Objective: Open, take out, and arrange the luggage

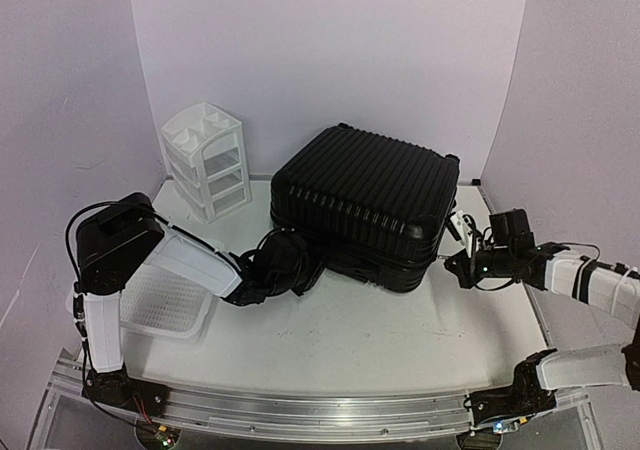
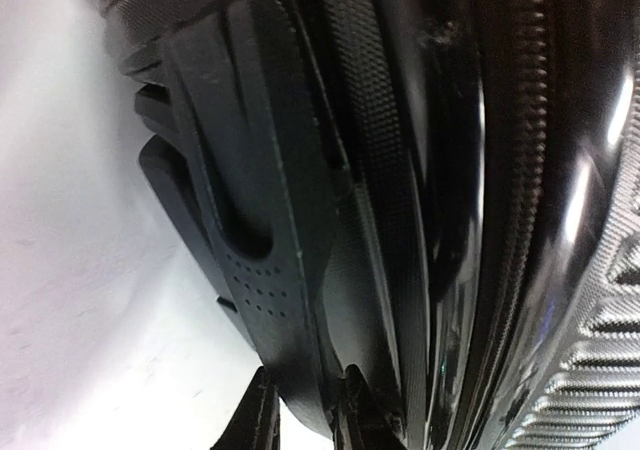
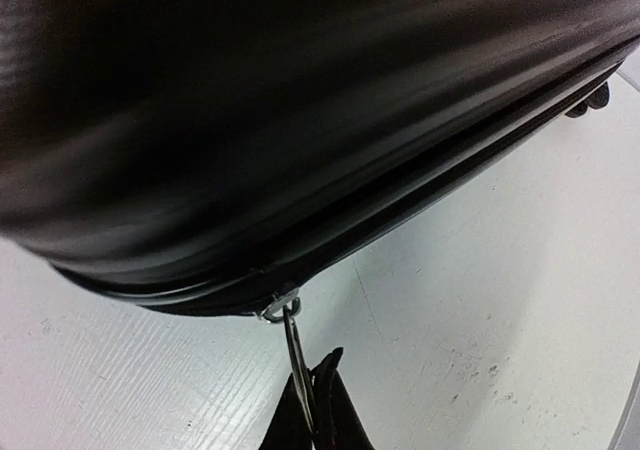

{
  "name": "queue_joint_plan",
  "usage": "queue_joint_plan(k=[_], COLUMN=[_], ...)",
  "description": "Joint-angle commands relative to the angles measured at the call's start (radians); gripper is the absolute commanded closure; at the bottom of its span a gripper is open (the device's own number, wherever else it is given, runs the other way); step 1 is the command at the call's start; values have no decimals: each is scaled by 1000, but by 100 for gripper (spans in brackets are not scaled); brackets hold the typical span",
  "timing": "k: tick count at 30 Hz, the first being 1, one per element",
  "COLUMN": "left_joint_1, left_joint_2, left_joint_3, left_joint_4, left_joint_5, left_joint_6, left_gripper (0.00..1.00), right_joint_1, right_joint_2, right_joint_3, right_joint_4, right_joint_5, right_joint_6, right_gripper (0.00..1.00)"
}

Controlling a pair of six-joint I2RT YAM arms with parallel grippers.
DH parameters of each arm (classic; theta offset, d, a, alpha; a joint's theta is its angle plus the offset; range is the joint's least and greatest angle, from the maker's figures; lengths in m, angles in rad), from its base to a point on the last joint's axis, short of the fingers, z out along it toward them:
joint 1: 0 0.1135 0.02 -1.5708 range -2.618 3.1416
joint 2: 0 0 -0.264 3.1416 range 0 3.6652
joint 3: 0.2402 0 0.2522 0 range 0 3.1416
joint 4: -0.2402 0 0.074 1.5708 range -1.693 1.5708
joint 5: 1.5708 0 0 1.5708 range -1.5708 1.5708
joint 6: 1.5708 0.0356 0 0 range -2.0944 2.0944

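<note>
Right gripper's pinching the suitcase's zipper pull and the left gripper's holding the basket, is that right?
Not quite. The left gripper grips the suitcase's handle, not the basket; the left wrist view shows it. The right gripper does pinch the zipper pull.

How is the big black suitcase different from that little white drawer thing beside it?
The suitcase is black; the drawer unit is white. The suitcase is far bigger than the drawer unit. The suitcase lies flat and closed, while the drawer unit stands upright with open compartments on top. Both sit on the white table.
</note>
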Motion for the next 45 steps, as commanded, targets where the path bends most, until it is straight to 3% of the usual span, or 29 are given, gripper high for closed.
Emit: queue_joint_plan(k=[1,8,11,13,16,19,23,28,32,37,39,42,45], left_joint_1=[74,103,114,116,117,117,118,120,120,120,120,120,116], left_joint_2=[-155,-214,-220,-221,-219,-220,-226,-236,-237,-215,-207,-207,-213], left_joint_3=[-85,-144,-147,-149,-148,-156,-167,-181,-168,-122,-110,-90,-57], left_joint_4=[-91,-107,-115,-117,-121,-124,-130,-148,-180,-240,-260,-280,-297], left_joint_5=[-180,-167,-138,-118,-90,-80,-67,-52,-36,-10,-3,14,51], left_joint_6=[122,172,183,188,199,194,212,220,267,400,461,557,675], left_gripper=[100,100,100,100,100,100,100,100,100,100,100,100,96], right_joint_1=[-162,-267,-384,-405,-411,-417,-484,-535,-550,-551,-549,-545,-519], right_joint_2=[52,159,262,320,404,468,617,798,947,1061,1042,964,849], right_joint_3=[106,191,233,260,326,353,404,561,706,830,790,610,446], right_joint_4=[31,111,205,293,289,319,534,603,625,680,761,986,1025], right_joint_5=[-74,-122,-249,-280,-355,-254,-296,-303,-432,-703,-805,-828,-834], right_joint_6=[-93,-115,-67,-62,-74,-74,24,28,7,-50,-37,51,47], right_gripper=[100,100,100,100,100,100,100,100,100,100,100,100,100])
